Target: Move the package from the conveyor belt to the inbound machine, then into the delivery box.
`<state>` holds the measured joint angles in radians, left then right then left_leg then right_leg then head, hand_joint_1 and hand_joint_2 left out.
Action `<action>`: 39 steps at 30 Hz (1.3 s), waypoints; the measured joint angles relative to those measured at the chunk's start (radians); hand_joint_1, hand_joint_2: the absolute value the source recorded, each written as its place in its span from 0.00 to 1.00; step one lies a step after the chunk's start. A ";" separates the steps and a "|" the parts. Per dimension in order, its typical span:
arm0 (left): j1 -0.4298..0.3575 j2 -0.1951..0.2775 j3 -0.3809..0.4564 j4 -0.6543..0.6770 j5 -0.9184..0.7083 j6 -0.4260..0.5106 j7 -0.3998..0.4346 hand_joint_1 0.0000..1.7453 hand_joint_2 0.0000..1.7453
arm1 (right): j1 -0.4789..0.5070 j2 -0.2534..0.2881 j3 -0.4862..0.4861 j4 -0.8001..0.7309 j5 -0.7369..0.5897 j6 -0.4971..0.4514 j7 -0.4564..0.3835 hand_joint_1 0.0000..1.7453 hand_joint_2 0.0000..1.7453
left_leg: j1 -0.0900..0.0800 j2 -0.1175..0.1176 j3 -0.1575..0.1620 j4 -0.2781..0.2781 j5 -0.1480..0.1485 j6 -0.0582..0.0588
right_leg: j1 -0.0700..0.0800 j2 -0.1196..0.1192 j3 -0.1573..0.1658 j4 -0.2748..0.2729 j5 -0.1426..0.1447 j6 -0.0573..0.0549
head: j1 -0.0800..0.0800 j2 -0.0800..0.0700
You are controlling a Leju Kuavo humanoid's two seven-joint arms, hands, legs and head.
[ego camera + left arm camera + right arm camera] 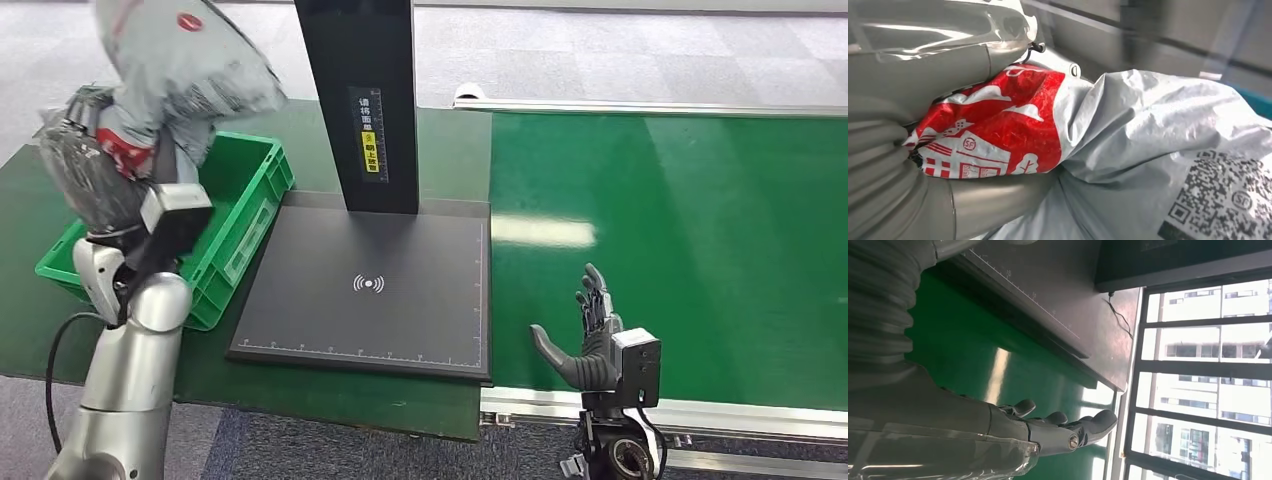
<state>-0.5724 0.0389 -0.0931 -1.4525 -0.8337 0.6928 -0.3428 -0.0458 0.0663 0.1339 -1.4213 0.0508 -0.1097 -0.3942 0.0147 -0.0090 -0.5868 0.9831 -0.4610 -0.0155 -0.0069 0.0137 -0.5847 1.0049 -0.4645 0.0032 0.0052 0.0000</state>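
**Package held high over the delivery box**

Your left hand [100,150] grips the grey package [185,60] above the green delivery box [245,200]. Your left wrist view adds its red print and QR code. Your right hand [590,345] hovers over the conveyor belt [700,230], fingers released.

A crumpled grey plastic package [185,65] with red print is held tilted above the green delivery box [245,215].
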 joint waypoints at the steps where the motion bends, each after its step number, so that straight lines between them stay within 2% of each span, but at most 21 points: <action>1: -0.021 0.009 0.026 0.029 -0.002 0.000 0.014 1.00 1.00 | 0.000 0.002 0.000 0.000 0.003 0.002 0.001 0.00 1.00 | 0.000 0.000 0.000 0.000 0.000 0.000 | 0.000 0.000 0.000 0.000 0.000 0.000 | 0.000 0.000; 5: -0.066 0.028 0.084 0.108 -0.008 0.000 0.022 1.00 1.00 | 0.000 0.008 0.000 0.000 0.006 0.004 0.002 0.00 1.00 | 0.001 -0.001 0.000 0.000 0.001 0.000 | 0.001 0.000 0.000 0.001 0.000 0.000 | 0.000 0.000; 8: -0.100 0.039 0.094 0.173 -0.048 -0.009 0.066 1.00 1.00 | -0.003 0.010 0.002 0.000 0.006 0.016 0.009 0.00 1.00 | 0.000 -0.001 -0.001 0.000 0.001 0.000 | 0.000 0.000 0.000 0.001 0.000 0.000 | 0.000 0.000; 14: -0.281 0.102 0.094 0.511 -0.224 -0.025 0.196 1.00 1.00 | -0.036 0.009 0.028 0.001 -0.007 0.053 0.034 0.00 1.00 | 0.001 0.000 0.000 0.000 0.001 0.000 | 0.000 0.000 0.000 0.001 0.001 -0.001 | 0.000 0.000; 17: -0.360 0.123 0.093 0.672 -0.256 -0.025 0.209 1.00 1.00 | -0.053 0.008 0.042 0.008 -0.011 0.057 0.038 0.00 1.00 | 0.001 0.000 0.000 0.000 0.002 -0.001 | 0.001 0.000 -0.001 0.001 0.001 -0.002 | 0.000 0.000; 21: -0.416 0.126 0.091 0.800 -0.271 -0.023 0.206 1.00 1.00 | -0.071 0.008 0.056 0.022 -0.015 0.057 0.038 0.00 1.00 | 0.001 0.000 -0.001 0.000 0.002 -0.001 | 0.001 0.000 -0.001 0.001 0.001 -0.001 | 0.000 0.000; 27: -0.448 0.113 0.080 0.890 -0.286 -0.023 0.209 1.00 1.00 | -0.082 0.008 0.064 0.037 -0.024 0.055 0.035 0.00 1.00 | 0.000 0.000 -0.002 0.000 0.001 -0.001 | 0.000 0.000 -0.002 0.001 0.001 -0.001 | 0.000 0.000; 39: -0.461 0.106 0.077 0.933 -0.287 -0.023 0.209 1.00 1.00 | -0.083 0.007 0.065 0.046 -0.027 0.055 0.035 0.00 1.00 | 0.001 0.000 -0.002 0.000 0.001 -0.001 | 0.001 0.000 -0.002 0.001 0.001 -0.001 | 0.000 0.000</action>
<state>-1.0331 0.1453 -0.0165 -0.5190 -1.1204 0.6698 -0.1335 -0.1289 0.0732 0.1991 -1.3754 0.0240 -0.0548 -0.3594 0.0154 -0.0091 -0.5890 0.9833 -0.4595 -0.0162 -0.0063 0.0138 -0.5871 1.0062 -0.4633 0.0018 0.0054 -0.0001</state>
